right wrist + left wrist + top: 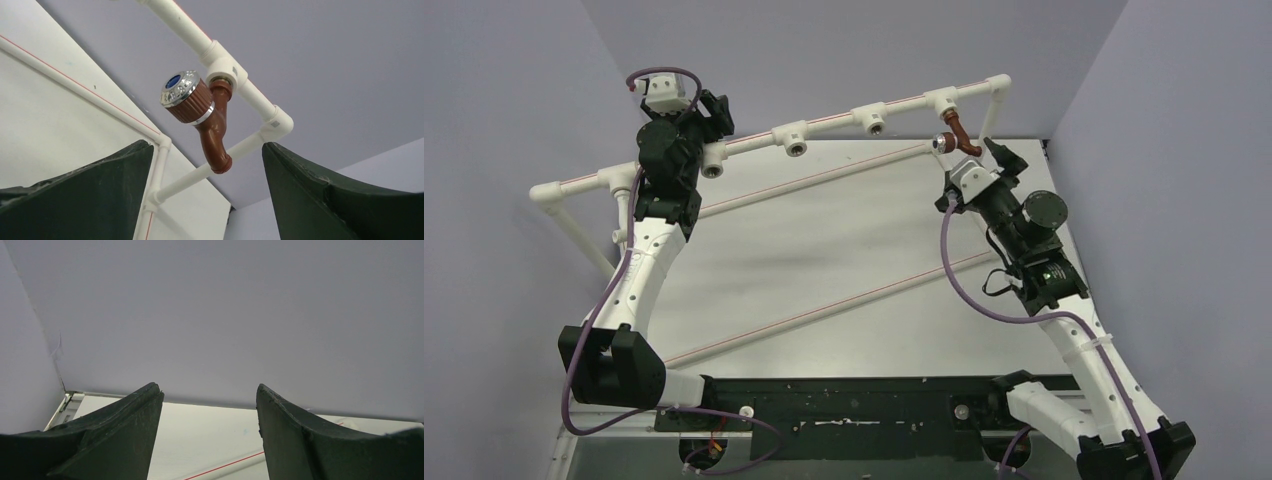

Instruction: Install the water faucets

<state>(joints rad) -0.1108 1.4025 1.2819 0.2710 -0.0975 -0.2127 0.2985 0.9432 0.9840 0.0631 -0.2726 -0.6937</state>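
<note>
Reddish-brown faucet (205,117) sits in the far-right tee socket (227,67) of the pipe frame (176,21), right pincer (206,146) apart near it, left pincer (209,387) also apart.

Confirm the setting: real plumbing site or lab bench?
Likely a lab test bench: plain lilac-grey partition walls box in a white tabletop, and on it stands a white plastic pipe frame with a reddish-brown faucet with a silvery knob seated in one tee socket.
</note>
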